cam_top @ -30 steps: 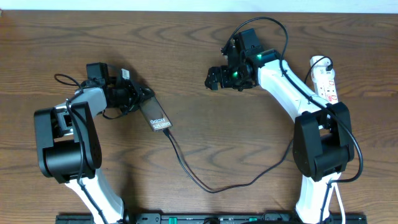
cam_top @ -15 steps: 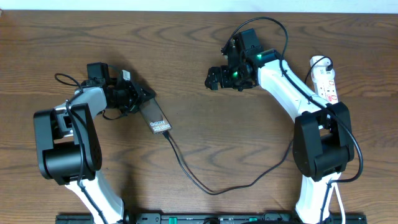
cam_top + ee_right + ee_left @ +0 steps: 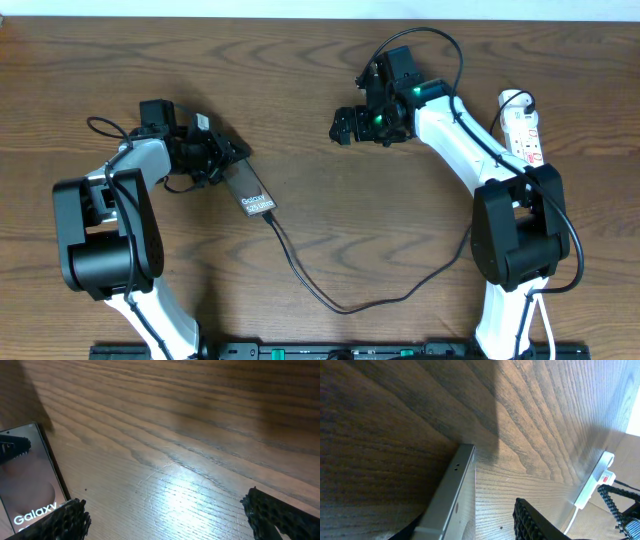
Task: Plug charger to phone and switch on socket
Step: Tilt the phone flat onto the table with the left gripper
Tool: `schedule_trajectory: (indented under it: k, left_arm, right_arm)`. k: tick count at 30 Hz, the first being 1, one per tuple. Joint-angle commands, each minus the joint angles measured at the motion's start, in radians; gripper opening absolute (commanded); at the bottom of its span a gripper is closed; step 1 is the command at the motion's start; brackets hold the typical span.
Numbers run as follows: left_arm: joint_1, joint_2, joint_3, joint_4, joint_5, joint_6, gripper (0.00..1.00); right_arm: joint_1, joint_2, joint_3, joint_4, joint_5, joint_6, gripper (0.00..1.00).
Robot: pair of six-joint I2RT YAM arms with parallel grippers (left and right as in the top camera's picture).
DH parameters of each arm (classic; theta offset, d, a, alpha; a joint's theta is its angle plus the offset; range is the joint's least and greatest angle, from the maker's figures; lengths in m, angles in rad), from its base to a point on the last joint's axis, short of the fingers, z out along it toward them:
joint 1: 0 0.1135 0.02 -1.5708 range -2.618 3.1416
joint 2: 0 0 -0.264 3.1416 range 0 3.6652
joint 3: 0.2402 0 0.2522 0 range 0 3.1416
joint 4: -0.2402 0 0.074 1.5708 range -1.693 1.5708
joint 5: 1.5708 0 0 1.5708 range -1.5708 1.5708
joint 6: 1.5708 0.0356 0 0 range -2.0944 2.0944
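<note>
While the left fingers [image 3: 225,160] open around the phone [image 3: 250,190], the right fingers [image 3: 343,126] hover spread.

Phone [image 3: 451,497] edge close up, socket [image 3: 594,485] beyond

White lettering stands on the phone [image 3: 27,495] — in the right wrist view the word "Galaxy" reads clearly near its lower end, cut off by the frame edge. From overhead the same lettering shows on the phone [image 3: 255,195] as two small white lines, "Galaxy" and "S25 Ultra". The socket [image 3: 524,130] carries red marks — no letters can be made out on them. Nothing else readable.
</note>
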Motion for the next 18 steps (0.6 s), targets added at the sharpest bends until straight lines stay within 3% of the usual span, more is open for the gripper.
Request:
schedule_trajectory:
  k: [1, 18]
  left_arm:
    - [0.000, 0.040, -0.031, -0.051, -0.197, 0.014, 0.45]
    - [0.000, 0.040, -0.031, -0.121, -0.244, 0.022, 0.52]
  right_arm:
    - [0.005, -0.028, 0.019, -0.003, 0.000, 0.006, 0.99]
    - [0.005, -0.028, 0.019, -0.003, 0.000, 0.006, 0.99]
